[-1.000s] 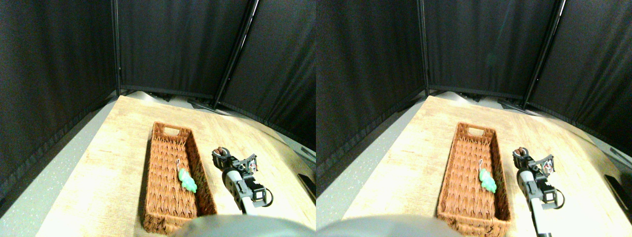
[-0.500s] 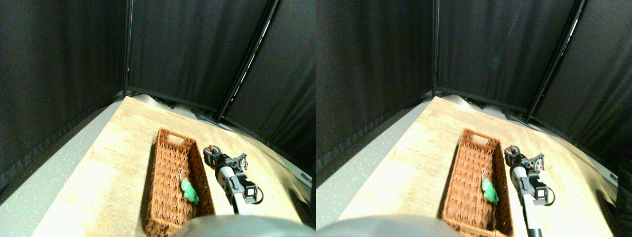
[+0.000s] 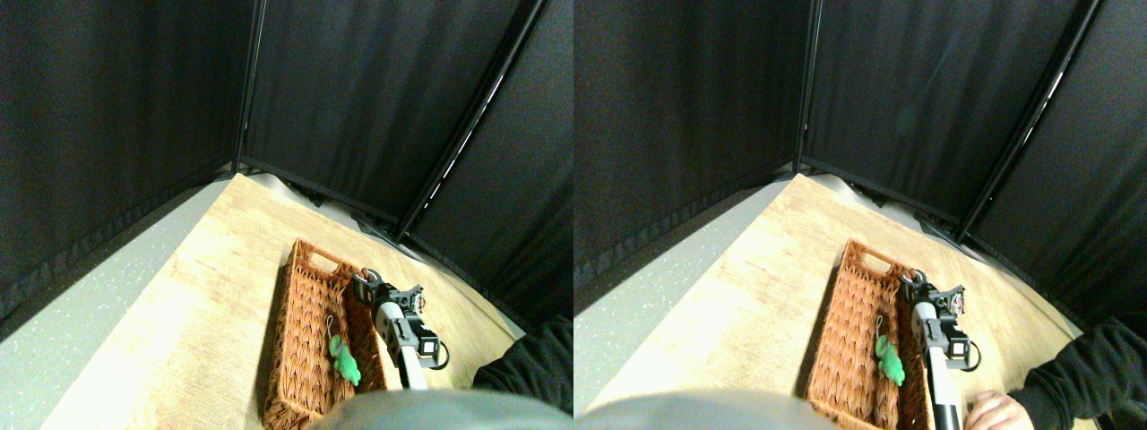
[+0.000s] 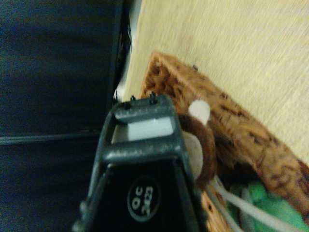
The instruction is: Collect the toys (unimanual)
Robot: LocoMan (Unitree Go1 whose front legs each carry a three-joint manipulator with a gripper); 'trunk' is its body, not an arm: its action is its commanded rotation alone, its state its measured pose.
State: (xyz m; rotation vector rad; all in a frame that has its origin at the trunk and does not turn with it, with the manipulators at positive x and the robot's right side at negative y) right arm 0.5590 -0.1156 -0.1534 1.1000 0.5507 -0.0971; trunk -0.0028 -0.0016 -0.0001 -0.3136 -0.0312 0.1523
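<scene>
Two toys are shown. Nearest the camera, a person's dark sleeve (image 3: 529, 363) is seen at the right edge, beside the arm of the right manipulator. Just beyond, the green toy (image 3: 343, 359) lies inside the wicker basket (image 3: 305, 340), against the right-hand wall, its string loop trailing away; this one is judged already collected. Farther along, the right gripper (image 3: 366, 281) is poised over the basket's right rim towards the far end, and in the wrist view the jaws are seen pinching the brown toy (image 4: 203, 145), whose brown plush and pale patches bulge beside the jaw frame above the weave. Release into the basket is judged to be the step remaining for it. Beyond lie the bare bench (image 3: 224, 260) and black curtains (image 3: 358, 98); no further toys are visible.
</scene>
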